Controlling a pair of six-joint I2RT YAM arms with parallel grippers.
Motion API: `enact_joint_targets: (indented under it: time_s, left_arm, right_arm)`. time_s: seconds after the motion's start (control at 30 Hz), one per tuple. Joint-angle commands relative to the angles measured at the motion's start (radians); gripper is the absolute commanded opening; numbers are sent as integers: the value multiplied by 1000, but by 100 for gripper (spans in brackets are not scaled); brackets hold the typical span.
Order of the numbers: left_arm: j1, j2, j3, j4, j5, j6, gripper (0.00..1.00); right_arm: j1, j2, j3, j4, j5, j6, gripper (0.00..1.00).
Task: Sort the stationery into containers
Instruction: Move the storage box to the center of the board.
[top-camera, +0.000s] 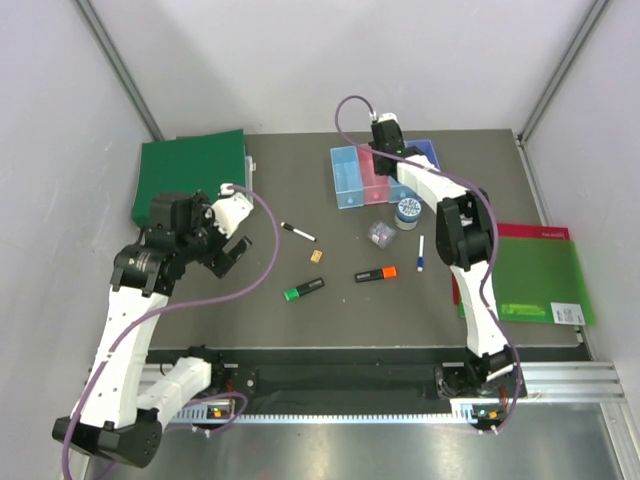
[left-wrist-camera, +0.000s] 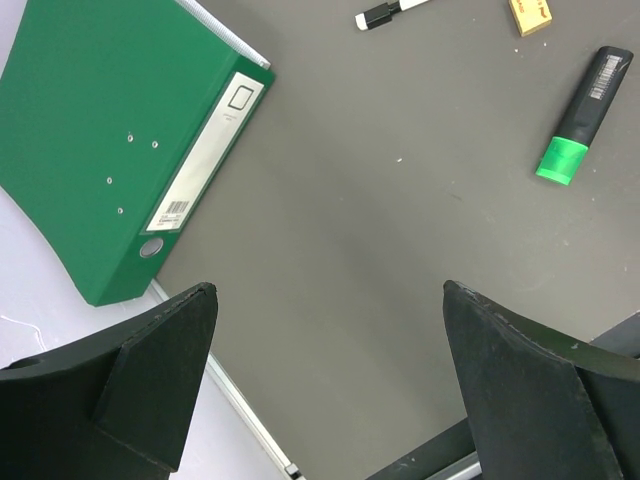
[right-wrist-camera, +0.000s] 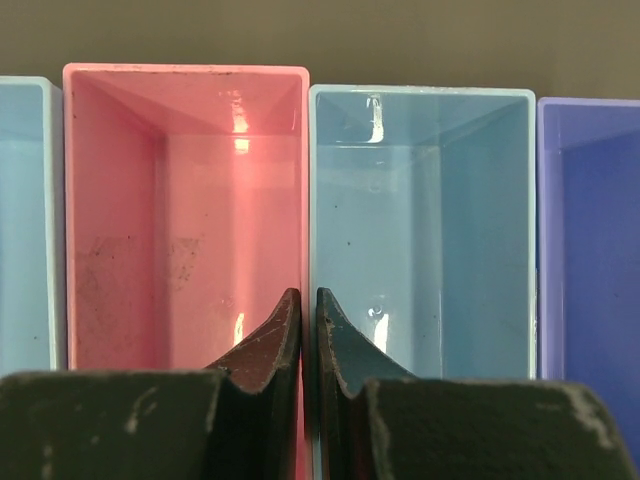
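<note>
Right gripper (right-wrist-camera: 308, 296) nearest the lens: fingers nearly closed, pinching the shared wall between the pink tray (right-wrist-camera: 120, 200) and the light blue tray (right-wrist-camera: 430, 200). Both trays bare inside. Left gripper (left-wrist-camera: 327, 290) spread wide, holding nothing, hanging over the table (left-wrist-camera: 350, 200). From it the green-capped highlighter (left-wrist-camera: 585, 110) lies ahead and to the right, long axis slanting away rightward, cap end nearer the fingers. The marker (left-wrist-camera: 385, 12) and tan block (left-wrist-camera: 530, 14) lie farther ahead. Judged: left arm is nearer these three. The tin (top-camera: 407, 210), clip box (top-camera: 379, 233) and pen (top-camera: 420, 253) lie behind the right gripper, toward its base, and the orange-capped highlighter (top-camera: 376, 274) lies between the arms. Writing: the green binder (left-wrist-camera: 100, 130), ahead-left of the left gripper, has a spine label with a barcode, text unreadable. Print on the highlighter barrel is too small to read.
</note>
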Motion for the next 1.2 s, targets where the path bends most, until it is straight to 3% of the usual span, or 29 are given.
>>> enact_joint_targets:
  time_s: [0.0, 0.53, 0.63, 0.77, 0.87, 1.17]
  left_arm:
    - [-3, -31, -12, 38, 24, -20, 99]
    - [-3, -110, -84, 58, 16, 15, 99]
    - [-3, -122, -93, 63, 19, 17, 99]
    - [-2, -128, -93, 75, 30, 12, 99]
    - [-3, -126, -81, 81, 40, -3, 99]
    - [-3, -149, -35, 71, 45, 15, 99]
  right_arm:
    - [52, 28, 78, 31, 12, 0, 0]
    - [173, 68, 86, 43, 15, -14, 3]
    - [187, 47, 72, 45, 16, -20, 17]
    - [192, -4, 29, 53, 18, -40, 60]
    - [190, -68, -6, 65, 19, -62, 71]
    - [198, -380, -158, 106, 50, -168, 77]
